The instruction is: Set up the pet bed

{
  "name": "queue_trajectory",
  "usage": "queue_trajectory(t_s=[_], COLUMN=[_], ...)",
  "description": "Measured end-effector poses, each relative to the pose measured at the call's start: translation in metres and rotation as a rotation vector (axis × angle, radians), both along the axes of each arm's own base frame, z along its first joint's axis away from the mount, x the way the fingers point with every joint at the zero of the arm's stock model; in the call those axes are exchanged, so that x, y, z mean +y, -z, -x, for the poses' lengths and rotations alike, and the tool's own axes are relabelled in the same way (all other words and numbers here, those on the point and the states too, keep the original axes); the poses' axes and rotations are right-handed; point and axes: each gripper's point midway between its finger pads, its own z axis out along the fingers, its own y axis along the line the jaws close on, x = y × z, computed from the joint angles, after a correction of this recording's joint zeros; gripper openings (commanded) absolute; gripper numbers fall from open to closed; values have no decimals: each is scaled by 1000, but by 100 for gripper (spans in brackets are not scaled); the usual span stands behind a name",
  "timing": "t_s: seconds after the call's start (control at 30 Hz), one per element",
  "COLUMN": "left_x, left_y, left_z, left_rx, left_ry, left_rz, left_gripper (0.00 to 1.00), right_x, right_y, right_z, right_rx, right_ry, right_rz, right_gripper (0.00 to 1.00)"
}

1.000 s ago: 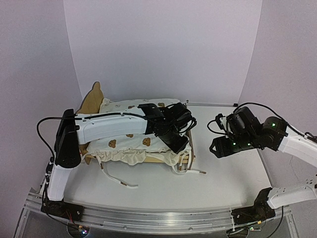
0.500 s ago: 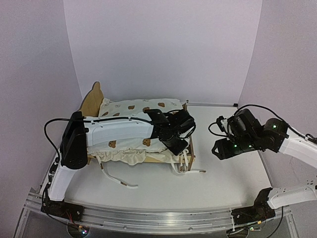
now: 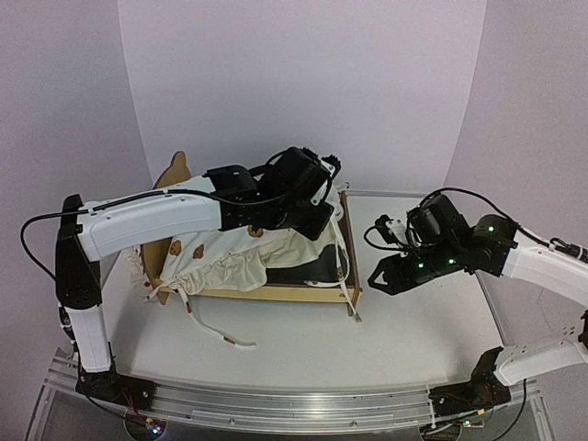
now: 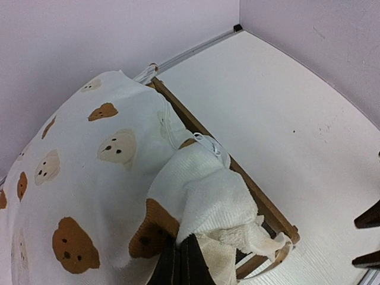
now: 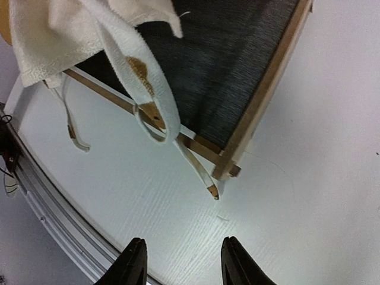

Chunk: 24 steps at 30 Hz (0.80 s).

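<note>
While clenching the left gripper point(image 4: 180, 261) on the cream bear-print fabric cushion point(image 4: 107, 178), holds it raised off the light plywood pet bed point(image 3: 276, 294) on the white table point(image 3: 413, 331), likely for reseating, with the right gripper point(image 5: 183, 261) open alongside.

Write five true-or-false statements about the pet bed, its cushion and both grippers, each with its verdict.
1. The left gripper is shut on a corner of the bear-print cushion. True.
2. The cushion lies flat and covers the whole bed. False: one end is held up, baring the dark felt base.
3. The right gripper grips one of the cushion's ties. False: its jaws are open and empty, above the table beside the bed's corner.
4. A tie trails over the pet bed frame onto the table. True.
5. The bed stands tipped on its side. False: it sits flat on the table.
</note>
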Motion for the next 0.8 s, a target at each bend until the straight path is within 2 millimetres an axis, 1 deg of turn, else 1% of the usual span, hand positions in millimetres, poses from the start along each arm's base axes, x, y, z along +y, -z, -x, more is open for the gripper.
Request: queue_trajectory(t_s=[0.07, 0.13, 0.2, 0.3, 0.47, 0.6, 0.7, 0.77, 0.8], left_x=[4, 7, 8, 9, 9, 9, 8, 9, 9], left_y=[-11, -15, -14, -8, -8, -8, -8, -8, -8], left_z=[-5, -9, -13, -13, -13, -14, -14, -13, -13], left_rx=[-16, -22, -23, -17, -19, -20, -20, -21, -22], left_ry=[-17, -32, -44, -46, -46, -46, -46, -46, -46], left_rz=[29, 46, 51, 43, 46, 48, 48, 50, 52], left_gripper=[0, 0, 0, 0, 0, 0, 0, 0, 0], right_x=[15, 27, 37, 48, 64, 70, 73, 74, 75], right_y=[-3, -5, -6, -3, 4, 8, 9, 9, 9], right_z=[-3, -7, -15, -27, -44, -53, -58, -59, -60], right_rx=[-1, -8, -26, -49, -66, -78, -84, -88, -90], right_ry=[-36, -57, -66, -67, -62, -58, -52, -52, -52], right_rz=[-48, -83, -105, -114, -116, -113, -112, -111, -113], right_gripper=[46, 47, 46, 43, 40, 31, 18, 7, 3])
